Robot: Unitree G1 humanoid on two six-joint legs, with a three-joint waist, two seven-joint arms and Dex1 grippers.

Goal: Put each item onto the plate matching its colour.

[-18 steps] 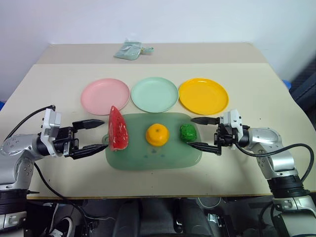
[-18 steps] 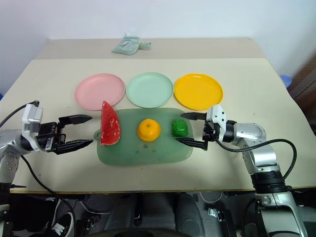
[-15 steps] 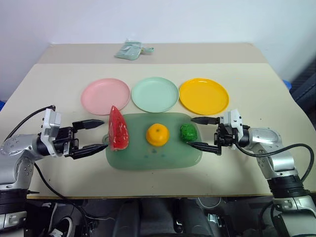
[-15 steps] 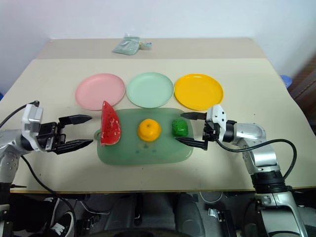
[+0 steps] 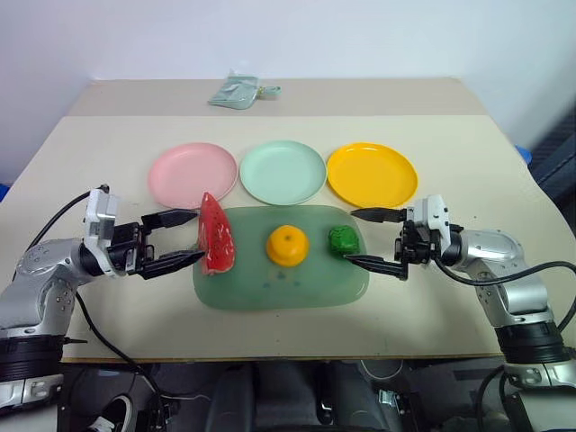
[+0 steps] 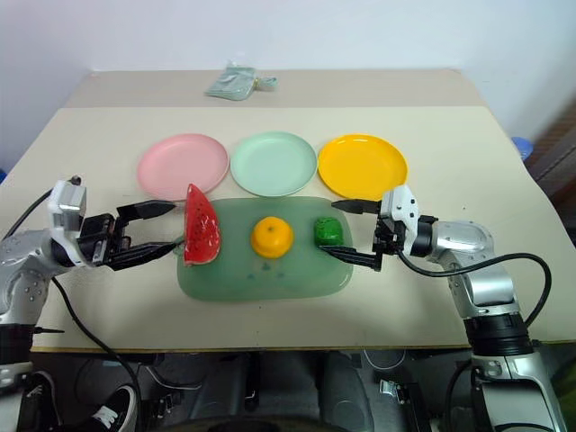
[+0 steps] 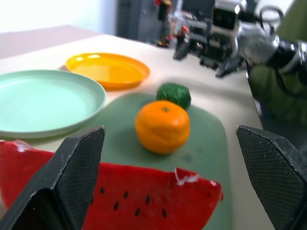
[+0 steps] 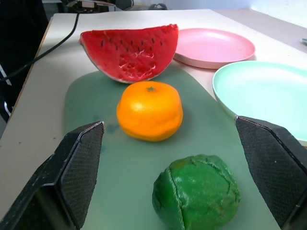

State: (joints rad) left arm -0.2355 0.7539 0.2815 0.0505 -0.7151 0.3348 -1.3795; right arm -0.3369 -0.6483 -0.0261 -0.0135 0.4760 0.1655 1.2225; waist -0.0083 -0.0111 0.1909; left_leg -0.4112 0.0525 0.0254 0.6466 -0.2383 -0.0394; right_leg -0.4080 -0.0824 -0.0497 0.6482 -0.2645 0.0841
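— Watermelon wedge point(image 5: 216, 237) stands at the mat's point(image 5: 279, 286) left end; our left gripper point(image 5: 176, 241), jaws spread, flanks its tip.
— Let's pinch low, then carry it to the pink plate point(image 5: 191, 174). Right gripper point(image 5: 375, 240) gapes beside the green vegetable point(image 5: 343, 240).

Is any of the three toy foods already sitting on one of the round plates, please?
No: the watermelon wedge, orange and green vegetable all rest on the green cutting mat.

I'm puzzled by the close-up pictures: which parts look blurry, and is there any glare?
Left wrist view: the right gripper and background look soft; the yellow plate shows sheen. Right wrist view: the orange is crisp, with a mild highlight.
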